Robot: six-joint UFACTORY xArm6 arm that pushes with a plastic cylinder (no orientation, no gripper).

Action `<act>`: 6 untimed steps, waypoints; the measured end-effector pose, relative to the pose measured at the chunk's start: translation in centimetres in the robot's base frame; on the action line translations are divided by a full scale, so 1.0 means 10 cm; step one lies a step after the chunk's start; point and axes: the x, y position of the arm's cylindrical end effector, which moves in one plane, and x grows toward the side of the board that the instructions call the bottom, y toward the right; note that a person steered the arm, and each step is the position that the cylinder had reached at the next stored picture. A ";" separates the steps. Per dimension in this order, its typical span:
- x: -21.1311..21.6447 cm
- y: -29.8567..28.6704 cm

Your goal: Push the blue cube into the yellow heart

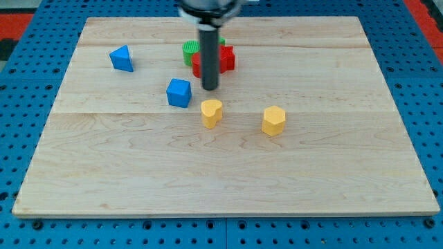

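The blue cube (178,93) sits on the wooden board (221,166), left of centre. The yellow heart (212,113) lies just to its lower right, a small gap between them. My tip (210,88) stands right of the blue cube and just above the yellow heart, touching neither. The rod runs up from it to the view's top and covers part of a red block.
A blue triangular block (122,59) lies at the upper left. A red block (223,60) and a green block (190,50) sit together behind the rod. A yellow hexagonal block (273,120) lies right of the heart. Blue pegboard surrounds the board.
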 end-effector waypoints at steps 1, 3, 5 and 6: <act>0.00 -0.70; 0.17 -1.07; 0.18 0.04; 0.29 0.10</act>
